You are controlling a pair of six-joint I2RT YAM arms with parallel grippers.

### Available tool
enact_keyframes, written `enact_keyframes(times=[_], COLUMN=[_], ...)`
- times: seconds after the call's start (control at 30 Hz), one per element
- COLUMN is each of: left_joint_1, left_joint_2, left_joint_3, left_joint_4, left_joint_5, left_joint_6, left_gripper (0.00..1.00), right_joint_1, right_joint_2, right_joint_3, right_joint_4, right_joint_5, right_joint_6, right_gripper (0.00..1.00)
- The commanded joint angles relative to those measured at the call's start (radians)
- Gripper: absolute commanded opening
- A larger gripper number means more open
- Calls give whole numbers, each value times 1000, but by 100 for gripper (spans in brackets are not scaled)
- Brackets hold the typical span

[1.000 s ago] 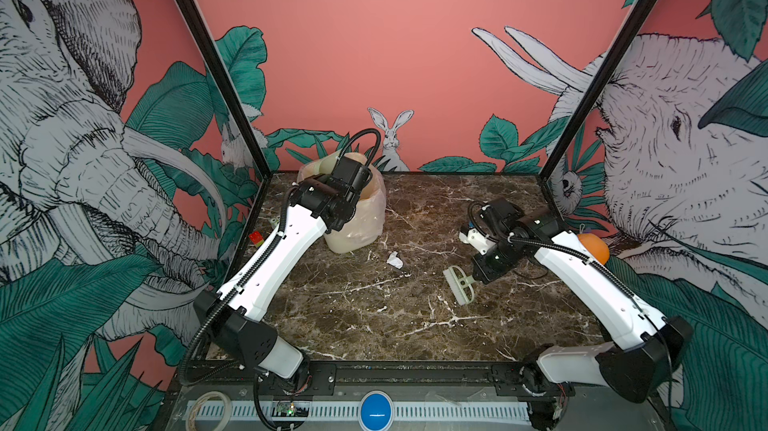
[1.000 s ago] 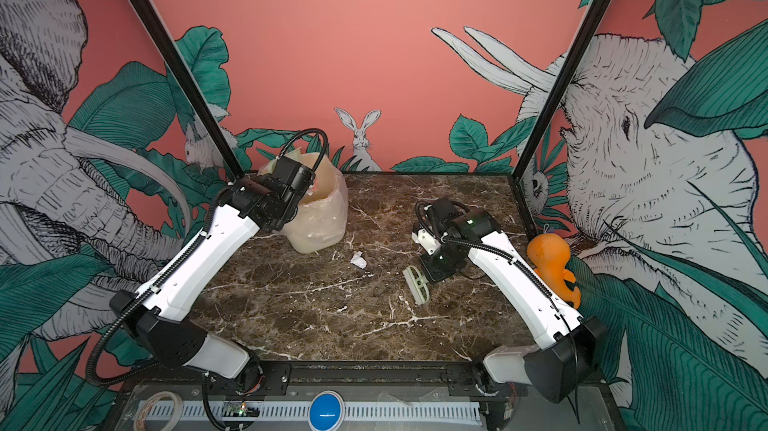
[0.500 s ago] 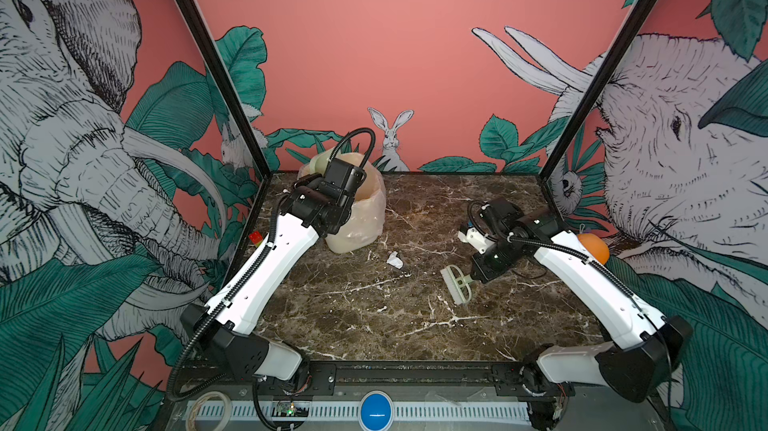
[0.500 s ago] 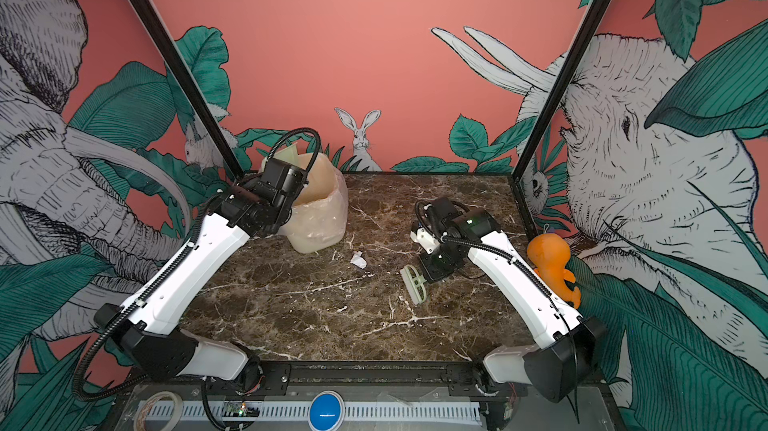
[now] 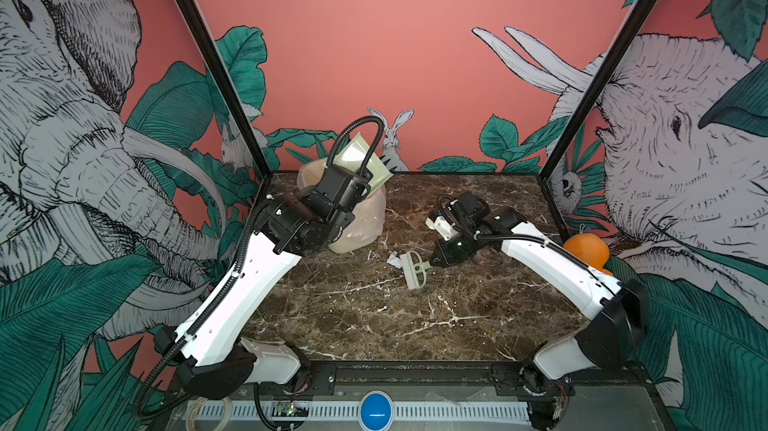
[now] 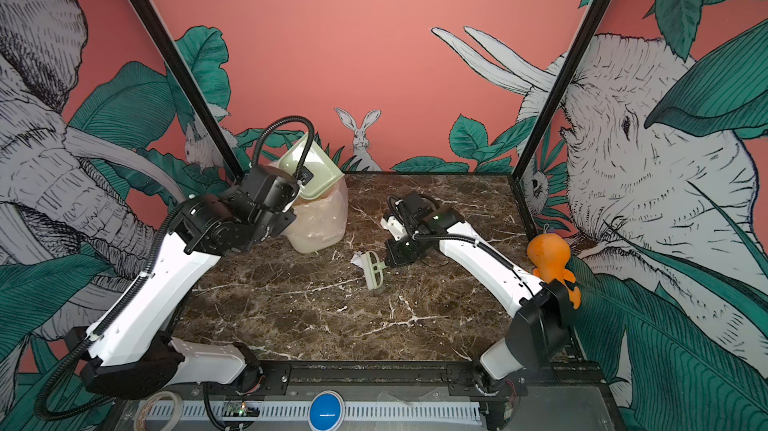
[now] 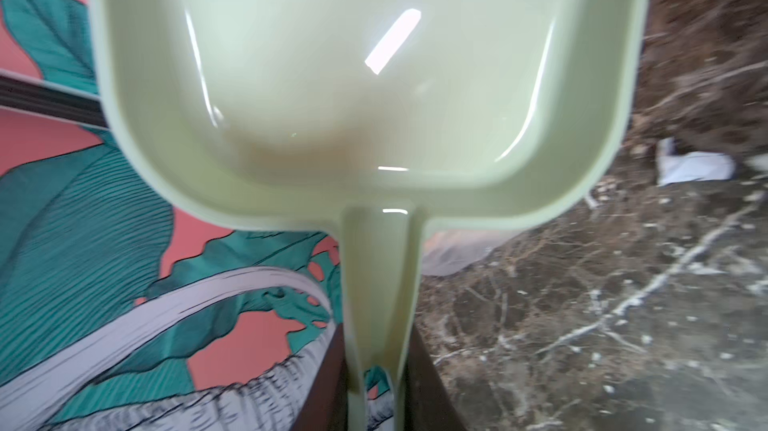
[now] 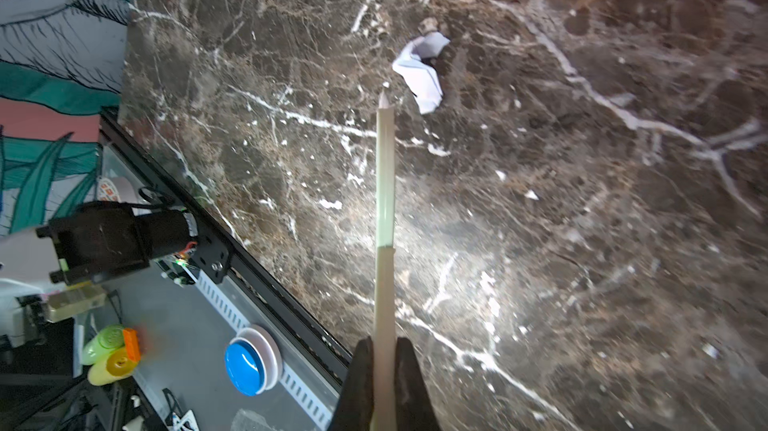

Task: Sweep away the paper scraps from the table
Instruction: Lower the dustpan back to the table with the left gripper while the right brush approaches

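My right claw (image 8: pixel 384 370) is pinched tight on the pale green brush (image 8: pixel 384 184). The brush head sits just right of the only paper scrap (image 5: pixel 392 259) I can see, a small, crumpled white bit. It lies on the dark marbled table (image 5: pixel 374 316), a little beyond the middle. My left claw (image 7: pixel 376 358) grips the handle of the dustpan (image 7: pixel 365 76), which is tilted over the translucent bin (image 5: pixel 365 221) at far left.

Pale green dustpan (image 7: pixel 361 76) fills most of the frame, its glossy pan bare. The dark end effector (image 7: pixel 376 350) grips its handle from both sides. One crumpled white paper scrap (image 7: pixel 694 167) lies on the brown marble worktop (image 7: pixel 582 325), beside the pan's corner. The picture is slightly blurred.
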Motion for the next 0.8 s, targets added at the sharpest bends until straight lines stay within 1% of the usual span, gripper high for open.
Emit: enact_keyframes(times=[0.0,0.07,0.13,0.23,0.37,0.47,0.57,0.73,0.77], left_joint_1=[-75,-114,-132,-141,-146,-149,-154,-158,-159], left_joint_2=[-21,-28,-33,-43,-53,-53,-51,-61,-62], left_joint_3=[-60,-95,-116,-135,-155,-176,-185,-206,-210], left_joint_4=[-34,-24,-24,-27,-24,-22,-24,-26,-27], left_joint_5=[97,113,116,127,149,166,171,177,181], left_joint_6=[-200,-238,-261,-273,-279,-282,-283,-289,-291], left_gripper=[0,0,0,0,0,0,0,0,0], right_joint_1=[7,7,5,-2,-27,-50,-78,-144,-156], right_joint_2=[67,112,155,209,247,261,255,176,156], right_joint_3=[34,37,40,31,29,28,8,-63,-99], right_joint_4=[190,244,283,349,394,384,337,239,216], right_joint_5=[-66,-85,-109,-154,-175,-188,-196,-183,-179], right_joint_6=[120,158,182,215,240,224,183,115,102], right_gripper=[0,0,0,0,0,0,0,0,0])
